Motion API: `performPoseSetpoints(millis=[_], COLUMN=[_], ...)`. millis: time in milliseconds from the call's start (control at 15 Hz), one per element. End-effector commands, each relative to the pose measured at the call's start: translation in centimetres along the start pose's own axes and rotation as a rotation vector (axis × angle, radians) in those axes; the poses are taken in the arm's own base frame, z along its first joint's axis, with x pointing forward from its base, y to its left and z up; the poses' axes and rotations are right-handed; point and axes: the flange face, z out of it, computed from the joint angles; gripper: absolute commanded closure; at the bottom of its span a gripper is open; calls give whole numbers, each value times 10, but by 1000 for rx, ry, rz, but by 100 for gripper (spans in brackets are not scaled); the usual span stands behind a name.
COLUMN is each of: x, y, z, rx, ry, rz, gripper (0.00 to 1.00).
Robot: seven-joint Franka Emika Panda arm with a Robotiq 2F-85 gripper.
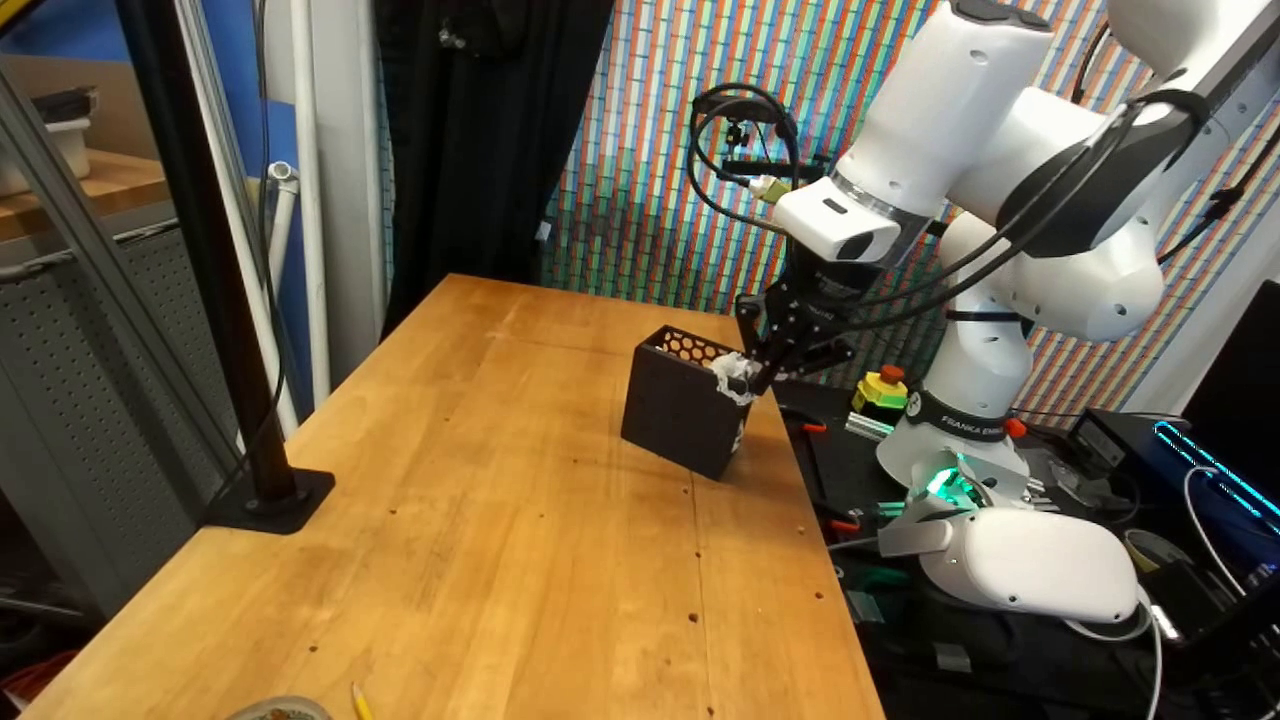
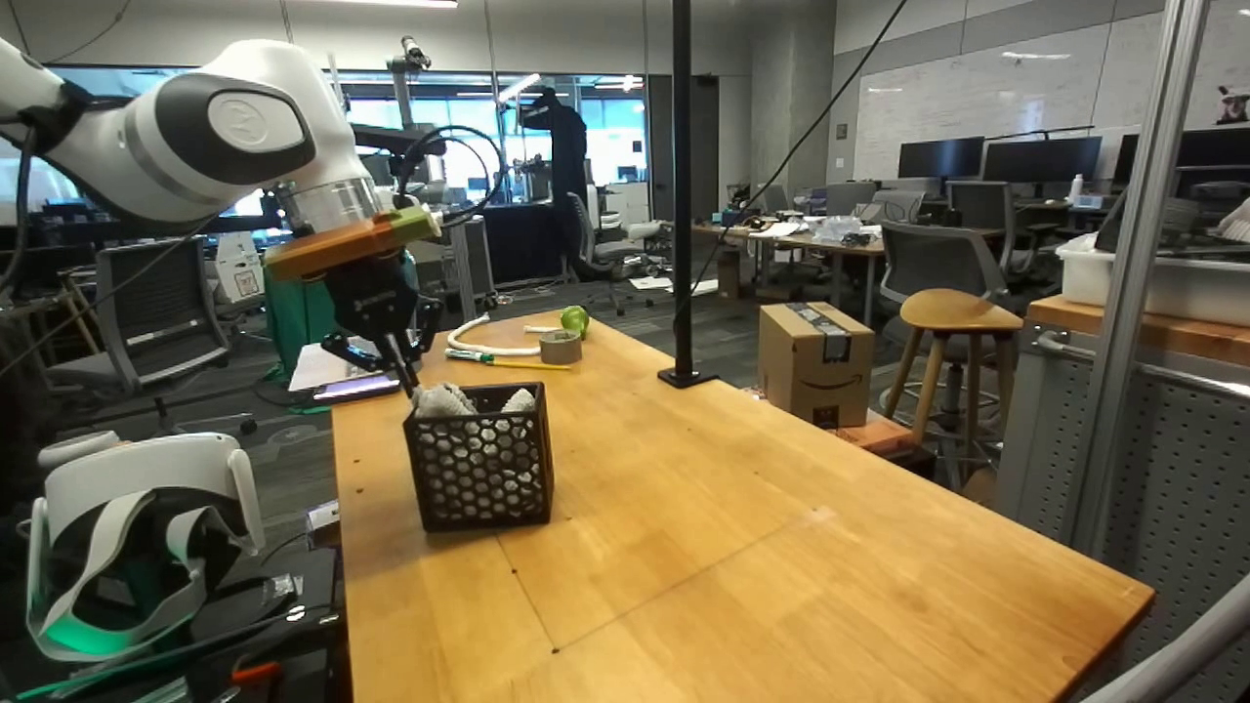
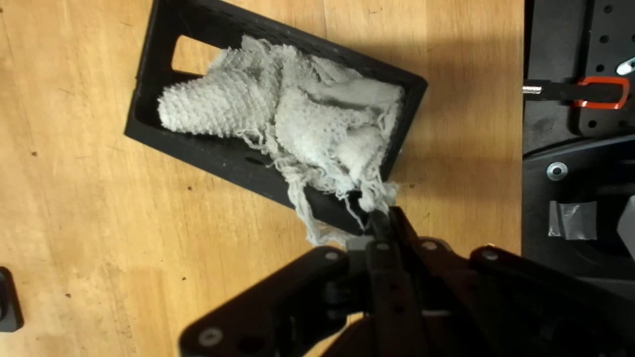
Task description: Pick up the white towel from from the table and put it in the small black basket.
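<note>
The small black basket (image 1: 680, 415) stands upright near the table's edge on the robot's side; its honeycomb side shows in an exterior view (image 2: 485, 519). In the wrist view the white towel (image 3: 317, 124) lies bunched inside the basket (image 3: 208, 161). Its frayed end hangs over the rim at one corner, also in both exterior views (image 1: 735, 375) (image 2: 444, 400). My gripper (image 3: 389, 214) is at that corner with its fingers close together on the frayed end. It points down at the rim in both exterior views (image 1: 765, 378) (image 2: 410, 383). The exact tip contact is partly hidden.
A black pole base (image 1: 270, 502) stands on the table's far edge from the robot. A tape roll (image 2: 561, 347), a white cord (image 2: 488, 347), a pencil (image 2: 532, 365) and a green object (image 2: 575, 319) lie at one table end. A white headset (image 1: 1040, 565) sits beside the table.
</note>
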Motion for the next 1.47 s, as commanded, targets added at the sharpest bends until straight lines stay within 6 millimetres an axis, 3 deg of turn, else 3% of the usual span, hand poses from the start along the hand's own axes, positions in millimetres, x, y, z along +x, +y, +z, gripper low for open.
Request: performPoseSetpoints(millis=[0, 267, 467, 933, 1400], x=[-18, -37, -47, -60, -53], y=[32, 66, 78, 77, 64], z=[-27, -44, -40, -15, -3], rx=[-22, -56, -76, -19, 46], ry=[22, 33, 12, -49, -69], rz=[84, 186, 225, 253, 228], gripper=[95, 95, 96, 95, 96])
